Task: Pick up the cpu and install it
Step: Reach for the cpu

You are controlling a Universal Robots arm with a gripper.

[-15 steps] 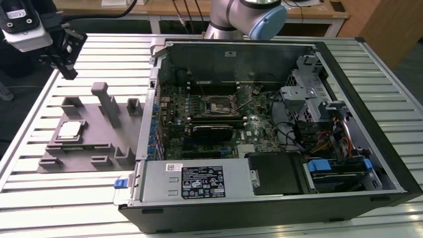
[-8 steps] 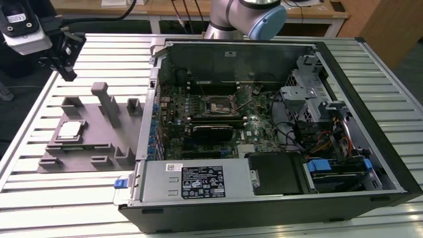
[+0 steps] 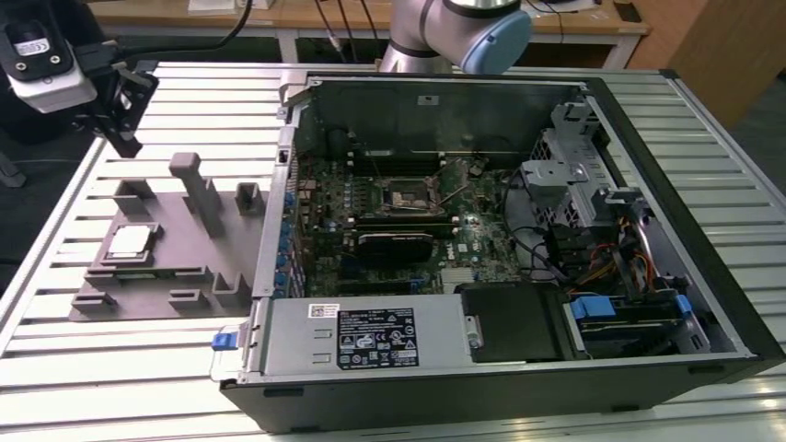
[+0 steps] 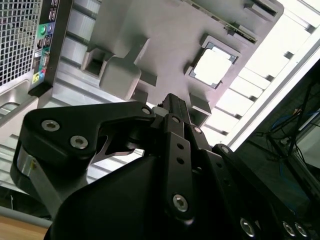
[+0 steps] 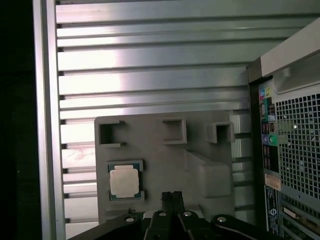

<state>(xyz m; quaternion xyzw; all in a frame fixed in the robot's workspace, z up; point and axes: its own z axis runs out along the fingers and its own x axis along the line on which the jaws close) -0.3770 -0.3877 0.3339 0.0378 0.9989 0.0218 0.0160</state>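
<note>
The small, flat, square cpu point(image 3: 129, 242) point(image 4: 212, 65) point(image 5: 124, 181), pale silver on top with a darker rim, lies flat in a square recess of the grey plastic fixture plate point(image 3: 184, 269). That plate rests on the slatted aluminium table point(image 3: 123, 368), just beside the open black computer case point(image 3: 491, 405), on the exterior view's left. My black pincer point(image 3: 128, 143) point(image 5: 172, 196) hangs above the fixture, apart from the chip. Its fingers are drawn together and hold nothing.

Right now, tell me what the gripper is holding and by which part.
Nothing is held. The gripper hangs apart from the cpu, which lies flat in a pocket of the grey fixture.
</note>
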